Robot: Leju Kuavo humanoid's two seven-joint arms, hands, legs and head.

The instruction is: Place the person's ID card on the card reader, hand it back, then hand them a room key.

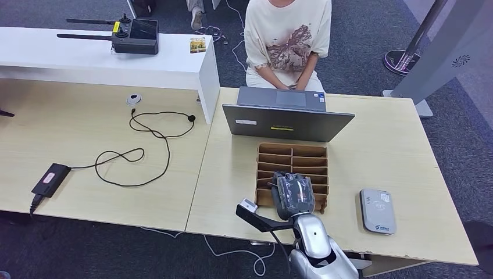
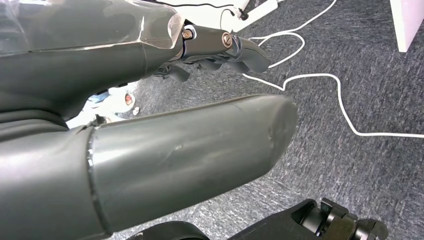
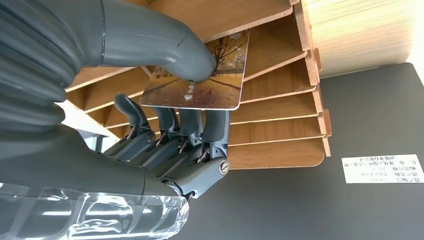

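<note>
Bench layout, seen from the head view.
A slotted card rack (image 1: 292,168) sits on the bench (image 1: 383,145) just before the laptop (image 1: 286,116); the card reader (image 1: 377,210) lies to its right; a person (image 1: 287,40) sits behind the laptop; the right hand (image 1: 295,195) is over the rack's near end.

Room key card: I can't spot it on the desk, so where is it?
The right robot hand pinches the room key card at the wooden slotted rack, in front of the laptop.

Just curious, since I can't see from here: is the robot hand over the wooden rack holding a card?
Yes, the right robot hand pinches a card printed with autumn trees between thumb and fingers, beside the slotted wooden rack.
</note>
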